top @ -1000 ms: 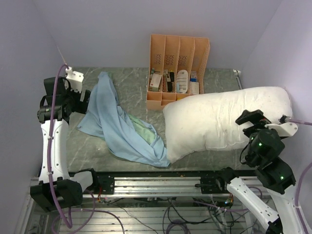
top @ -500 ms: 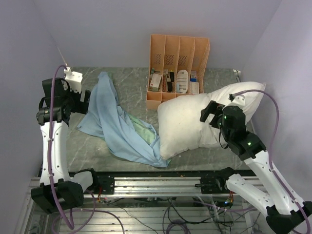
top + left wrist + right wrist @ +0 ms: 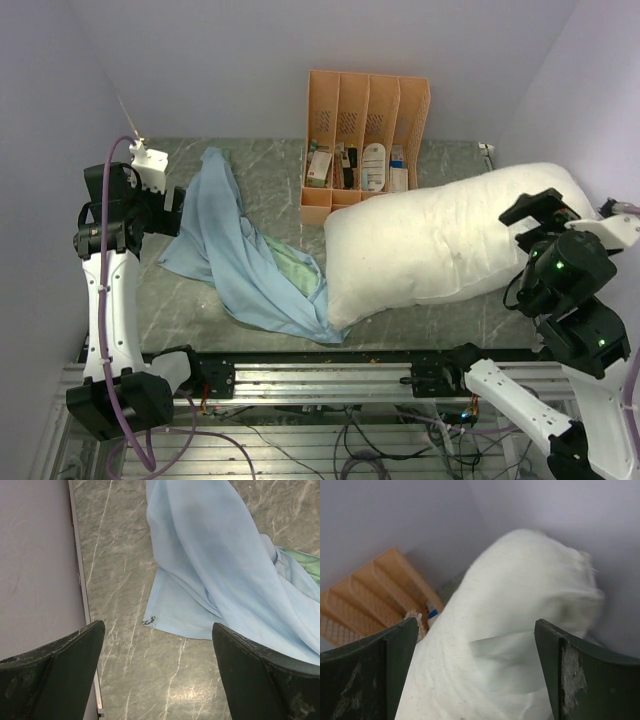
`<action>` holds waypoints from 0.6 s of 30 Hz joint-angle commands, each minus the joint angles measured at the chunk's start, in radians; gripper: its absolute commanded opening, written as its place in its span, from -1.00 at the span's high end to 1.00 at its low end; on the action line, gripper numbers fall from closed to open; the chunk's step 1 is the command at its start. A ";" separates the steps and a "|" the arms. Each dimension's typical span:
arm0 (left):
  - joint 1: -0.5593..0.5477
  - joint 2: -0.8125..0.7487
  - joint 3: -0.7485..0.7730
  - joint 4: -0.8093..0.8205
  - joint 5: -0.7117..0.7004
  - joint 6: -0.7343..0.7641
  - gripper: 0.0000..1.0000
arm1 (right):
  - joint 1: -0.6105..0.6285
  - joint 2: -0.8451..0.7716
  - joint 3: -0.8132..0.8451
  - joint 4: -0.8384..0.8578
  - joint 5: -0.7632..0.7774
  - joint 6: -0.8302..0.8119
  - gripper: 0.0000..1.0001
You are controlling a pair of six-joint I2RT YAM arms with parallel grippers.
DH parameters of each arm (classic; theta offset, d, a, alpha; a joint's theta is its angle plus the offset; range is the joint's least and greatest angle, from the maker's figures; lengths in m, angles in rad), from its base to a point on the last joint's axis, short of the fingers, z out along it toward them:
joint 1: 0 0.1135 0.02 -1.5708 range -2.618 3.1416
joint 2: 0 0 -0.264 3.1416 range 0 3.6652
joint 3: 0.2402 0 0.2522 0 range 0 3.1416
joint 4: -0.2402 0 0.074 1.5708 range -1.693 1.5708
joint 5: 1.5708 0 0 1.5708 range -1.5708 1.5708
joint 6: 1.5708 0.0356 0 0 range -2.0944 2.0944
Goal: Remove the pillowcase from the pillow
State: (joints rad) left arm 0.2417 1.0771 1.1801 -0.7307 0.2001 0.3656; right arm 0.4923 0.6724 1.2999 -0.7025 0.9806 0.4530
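Note:
The bare off-white pillow (image 3: 430,250) lies on the right half of the table, its near left corner touching the pillowcase (image 3: 235,245). The pillowcase is a crumpled light-blue heap on the left with a mint-green patch showing. My left gripper (image 3: 172,203) hovers open over the table just left of it; the left wrist view has the pillowcase (image 3: 215,565) ahead of the open left gripper (image 3: 158,630), with a cloth corner between the fingertips' line. My right gripper (image 3: 538,207) stands open above the pillow's right end. In the right wrist view the pillow (image 3: 485,680) fills the space between the spread fingers of the right gripper (image 3: 476,622).
An orange file rack (image 3: 365,110) with small items stands at the back, close behind the pillow's far left edge. Walls close in at the left (image 3: 35,565) and right. A metal rail (image 3: 320,375) runs along the near edge.
The right arm swung left over the pillow, then drew back to the right; the pillow was pushed up and has not yet settled, shifted slightly. The left arm has barely moved.

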 commanded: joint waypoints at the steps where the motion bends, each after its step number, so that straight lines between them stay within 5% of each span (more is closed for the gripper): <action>1: 0.010 0.005 0.010 0.015 0.040 -0.016 -0.99 | 0.005 0.010 -0.021 -0.065 0.203 -0.036 -1.00; 6: 0.012 0.001 0.011 0.013 0.037 -0.011 -0.99 | 0.006 0.035 -0.059 -0.070 0.221 -0.071 -1.00; 11: 0.011 0.006 0.001 0.024 0.057 -0.032 -0.99 | 0.006 0.004 -0.244 0.285 -0.308 -0.218 -1.00; 14: 0.012 -0.003 -0.016 0.043 0.081 -0.065 -0.99 | 0.005 0.074 -0.326 0.362 -0.329 -0.228 -1.00; 18: 0.011 -0.074 -0.151 0.151 0.115 -0.120 -0.99 | 0.006 0.175 -0.427 0.396 -0.177 -0.192 -1.00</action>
State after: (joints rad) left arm 0.2459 1.0687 1.1431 -0.6907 0.2527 0.3176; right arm 0.4934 0.7757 0.9546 -0.4099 0.7662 0.2707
